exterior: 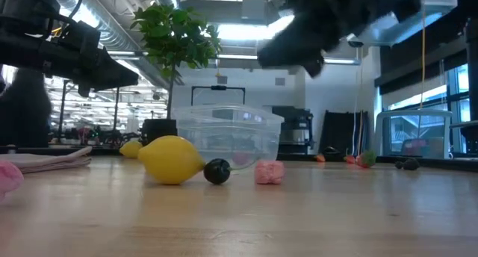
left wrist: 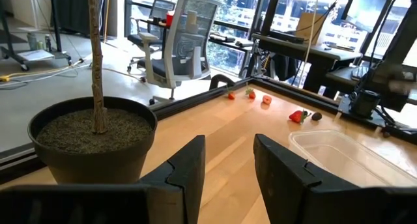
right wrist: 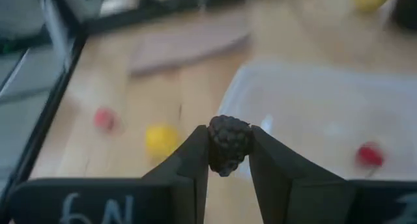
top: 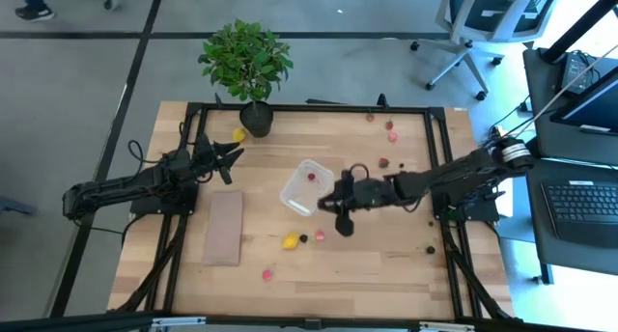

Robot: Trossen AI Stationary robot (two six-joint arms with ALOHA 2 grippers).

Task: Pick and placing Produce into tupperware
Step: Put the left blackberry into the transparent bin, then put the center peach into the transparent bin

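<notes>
The clear tupperware [top: 301,189] stands mid-table with one red piece [top: 311,177] inside; it also shows in the low view [exterior: 224,134]. My right gripper [top: 328,203] hovers at the tub's near right corner, shut on a dark maroon berry [right wrist: 228,143]. A yellow lemon [top: 290,240], a dark piece [top: 303,238] and a pink piece [top: 319,235] lie on the table just near of the tub. My left gripper [left wrist: 228,165] is open and empty beside the plant pot [left wrist: 91,142], at the far left. My right gripper pinches the bumpy dark maroon berry by its two sides [right wrist: 212,146] between its two fingers. The berry shows between the fingers' free ends in the wrist view. It is lifted clear of the table, above the tub's near edge [right wrist: 260,129].
A folded tan cloth [top: 224,228] lies left of the tub. A leafy potted plant [top: 246,67] stands at the far edge with a yellow piece [top: 238,134] beside it. More small red pieces [top: 391,136] lie far right, a pink one [top: 267,273] near the front, a dark one [top: 431,249] near right.
</notes>
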